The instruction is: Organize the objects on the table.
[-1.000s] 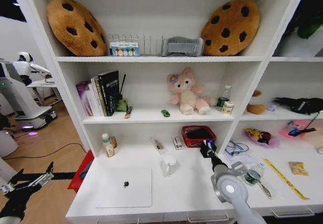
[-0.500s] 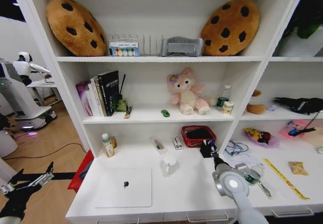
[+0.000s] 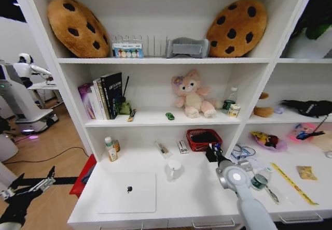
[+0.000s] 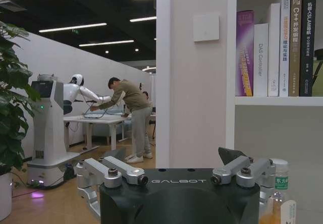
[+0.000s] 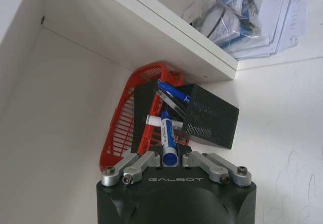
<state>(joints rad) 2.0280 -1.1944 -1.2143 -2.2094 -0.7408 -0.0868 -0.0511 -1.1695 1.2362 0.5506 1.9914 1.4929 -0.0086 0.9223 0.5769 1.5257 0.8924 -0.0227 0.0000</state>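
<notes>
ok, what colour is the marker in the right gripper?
Blue marker with a white band, shown best in the right wrist view, between the right gripper's fingers.

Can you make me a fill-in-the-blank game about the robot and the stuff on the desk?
1. The right gripper holds a marker with a ____ cap.
2. The black pen cup leans on a ____ basket.
3. The silver laptop on the table has its lid ____.
4. The white mug stands to the robot's ____ of the laptop.

Missing words: blue; red; closed; right
</notes>
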